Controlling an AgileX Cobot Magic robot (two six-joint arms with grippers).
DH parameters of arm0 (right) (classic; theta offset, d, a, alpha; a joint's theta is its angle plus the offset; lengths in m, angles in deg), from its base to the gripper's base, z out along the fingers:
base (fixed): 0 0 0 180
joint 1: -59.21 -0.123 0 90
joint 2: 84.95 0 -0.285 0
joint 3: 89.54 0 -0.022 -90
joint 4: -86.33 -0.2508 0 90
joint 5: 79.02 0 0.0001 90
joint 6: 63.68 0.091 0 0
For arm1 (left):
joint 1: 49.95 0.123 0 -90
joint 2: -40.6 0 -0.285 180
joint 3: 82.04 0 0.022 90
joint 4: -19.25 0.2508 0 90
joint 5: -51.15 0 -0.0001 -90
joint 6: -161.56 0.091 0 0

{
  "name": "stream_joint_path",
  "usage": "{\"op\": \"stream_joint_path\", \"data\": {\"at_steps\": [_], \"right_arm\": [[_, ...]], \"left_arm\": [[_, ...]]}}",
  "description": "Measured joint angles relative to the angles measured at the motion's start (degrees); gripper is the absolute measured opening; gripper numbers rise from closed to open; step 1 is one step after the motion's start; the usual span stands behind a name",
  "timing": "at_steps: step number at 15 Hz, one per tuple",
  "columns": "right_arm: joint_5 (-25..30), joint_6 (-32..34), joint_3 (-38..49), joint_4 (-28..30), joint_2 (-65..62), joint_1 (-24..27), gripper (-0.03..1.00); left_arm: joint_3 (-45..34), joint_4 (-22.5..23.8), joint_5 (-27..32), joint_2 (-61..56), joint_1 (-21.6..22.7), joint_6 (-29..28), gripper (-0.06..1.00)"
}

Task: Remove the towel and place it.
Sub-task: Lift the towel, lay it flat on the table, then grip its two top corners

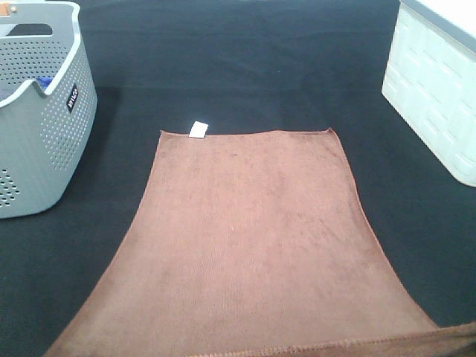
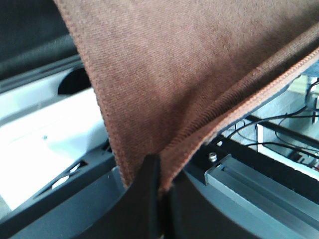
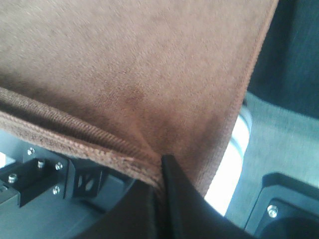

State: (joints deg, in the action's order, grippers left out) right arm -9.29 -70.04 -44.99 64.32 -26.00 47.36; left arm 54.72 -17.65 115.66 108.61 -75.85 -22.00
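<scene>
The reddish-brown towel (image 1: 249, 230) lies spread out on the dark table, its far edge flat and its near edge lifted towards the camera. A small white tag (image 1: 198, 129) sits at its far left corner. Neither gripper shows in the exterior high view. In the left wrist view my left gripper (image 2: 158, 191) is shut on the towel's (image 2: 199, 64) near left corner. In the right wrist view my right gripper (image 3: 160, 186) is shut on the towel's (image 3: 129, 74) near right corner. The cloth hangs stretched between the two.
A grey perforated basket (image 1: 44, 111) stands at the far left with a blue item (image 1: 44, 80) inside. A white crate (image 1: 435, 82) stands at the far right. The table's dark surface (image 1: 238, 67) lies beyond the towel.
</scene>
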Motion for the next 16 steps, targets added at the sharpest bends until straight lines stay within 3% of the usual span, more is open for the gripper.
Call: {"op": "stream_joint_path", "data": {"at_steps": [9, 11, 16], "right_arm": [[-1.09, -2.98, 1.20, -2.06, 17.42, 0.40, 0.01], [-4.70, -4.18, 1.38, -2.86, 21.14, 0.52, 0.01], [-5.56, -6.02, 1.49, -2.18, 30.08, 0.57, 0.01]], "left_arm": [[0.00, 0.29, -0.23, 16.04, -0.17, 3.55, 0.00], [0.00, 1.55, -2.75, 19.77, -3.32, 4.53, 0.00], [2.18, 2.69, -5.50, 29.22, -7.51, 4.53, 0.00]]}}
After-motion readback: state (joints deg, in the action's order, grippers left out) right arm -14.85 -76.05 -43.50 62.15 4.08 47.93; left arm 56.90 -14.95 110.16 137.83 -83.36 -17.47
